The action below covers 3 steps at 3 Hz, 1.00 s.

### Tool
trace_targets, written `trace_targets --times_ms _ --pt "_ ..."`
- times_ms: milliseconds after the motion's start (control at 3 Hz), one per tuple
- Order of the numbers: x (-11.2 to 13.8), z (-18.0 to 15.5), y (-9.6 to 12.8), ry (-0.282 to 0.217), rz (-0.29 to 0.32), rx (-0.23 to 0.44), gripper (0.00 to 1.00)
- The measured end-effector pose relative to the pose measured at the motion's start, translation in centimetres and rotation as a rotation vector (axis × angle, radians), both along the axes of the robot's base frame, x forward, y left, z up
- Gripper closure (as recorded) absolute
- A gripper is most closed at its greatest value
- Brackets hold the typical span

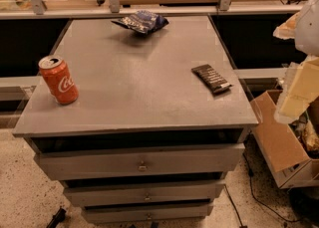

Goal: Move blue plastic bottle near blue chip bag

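No blue plastic bottle shows in the camera view. A red-orange Coca-Cola can (59, 79) with a silver top stands upright near the front left corner of the grey cabinet top (134, 82). The blue chip bag (141, 22), dark blue foil with white markings, lies at the far edge of the top, about in the middle. My gripper (299, 90) is at the right edge of the view, a pale cream and white shape off the cabinet's right side, far from both the can and the bag.
A black bar-shaped packet (212, 78) lies on the right side of the top. The cabinet has drawers (142, 162) below. An open cardboard box (279, 142) sits on the floor at right. A shelf rail (149, 10) runs behind the cabinet.
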<state>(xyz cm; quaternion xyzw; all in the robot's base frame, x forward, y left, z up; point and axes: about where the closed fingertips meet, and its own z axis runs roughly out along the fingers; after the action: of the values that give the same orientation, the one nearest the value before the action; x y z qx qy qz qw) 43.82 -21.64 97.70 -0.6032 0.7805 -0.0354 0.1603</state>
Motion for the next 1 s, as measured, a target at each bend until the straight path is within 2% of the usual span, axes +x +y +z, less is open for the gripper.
trace_targets --times_ms 333,667,1000 --pt "0.0 0.0 0.0 0.0 -0.001 0.001 0.0" --pt "0.2 -0.8 -0.3 0.001 -0.062 0.059 0.0" --pt "1.4 -2.7 0.6 0.011 -0.185 0.18 0.0"
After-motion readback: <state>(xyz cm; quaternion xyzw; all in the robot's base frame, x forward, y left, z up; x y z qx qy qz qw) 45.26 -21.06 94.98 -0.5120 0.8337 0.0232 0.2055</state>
